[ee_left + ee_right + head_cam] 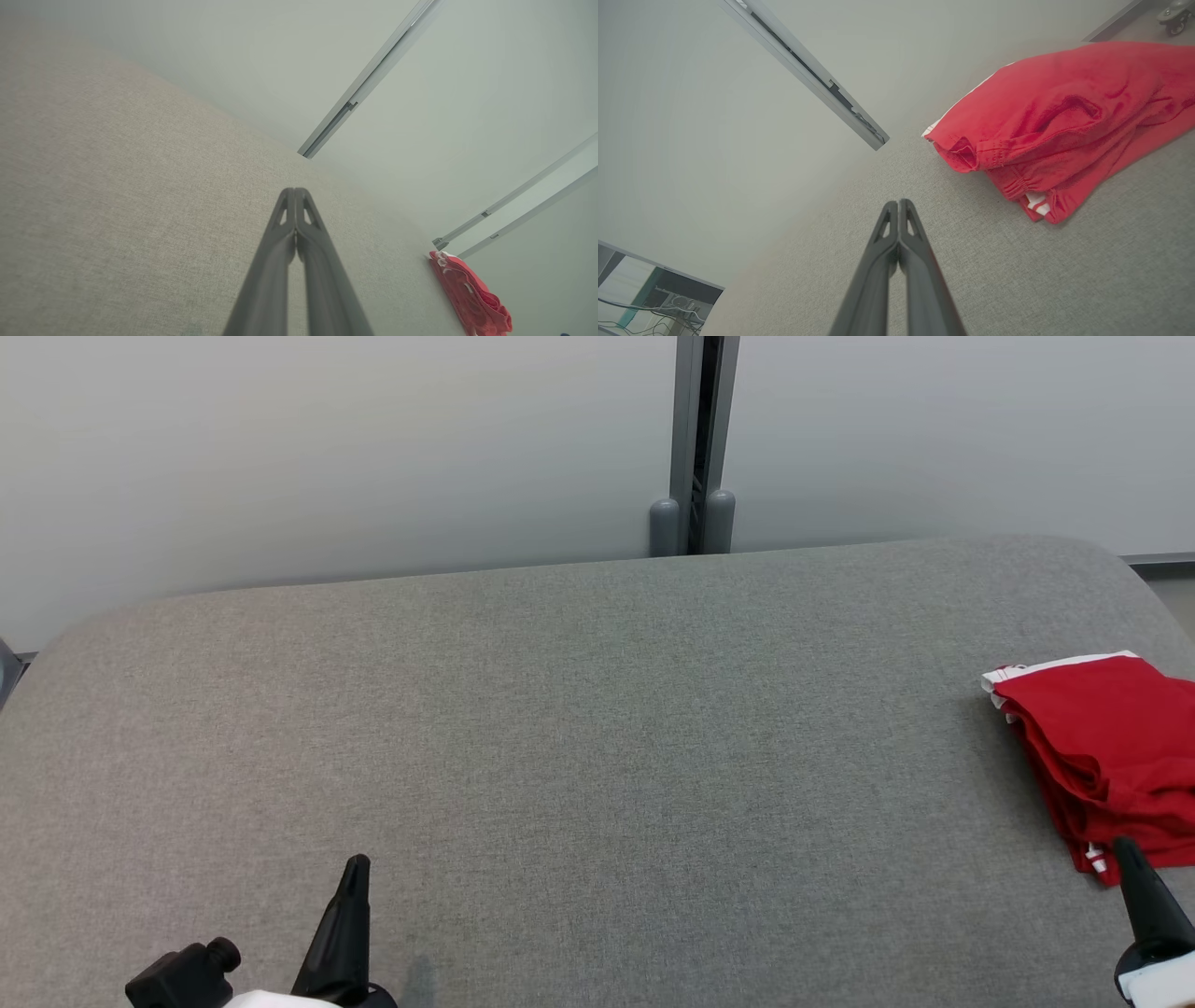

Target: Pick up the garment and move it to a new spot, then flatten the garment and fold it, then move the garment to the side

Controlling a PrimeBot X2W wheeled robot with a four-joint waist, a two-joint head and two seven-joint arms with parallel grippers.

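The garment (1106, 747) is red with white stripes and lies folded in layers at the right edge of the grey fabric surface (579, 737). It shows close in the right wrist view as a folded red garment (1064, 121), and small and far in the left wrist view as the garment (469, 296). My right gripper (1125, 849) is shut and empty, its tip just at the garment's near corner; whether it touches the cloth is unclear. In its own view the right gripper (899, 205) has its fingers pressed together. My left gripper (357, 868) is shut and empty at the lower left, far from the garment, with the left gripper (295, 192) tips together.
A pale wall runs behind the surface, with a grey vertical post (695, 448) standing at its far edge. The surface's corners are rounded. A caster wheel (1174, 14) shows on the floor beyond the garment.
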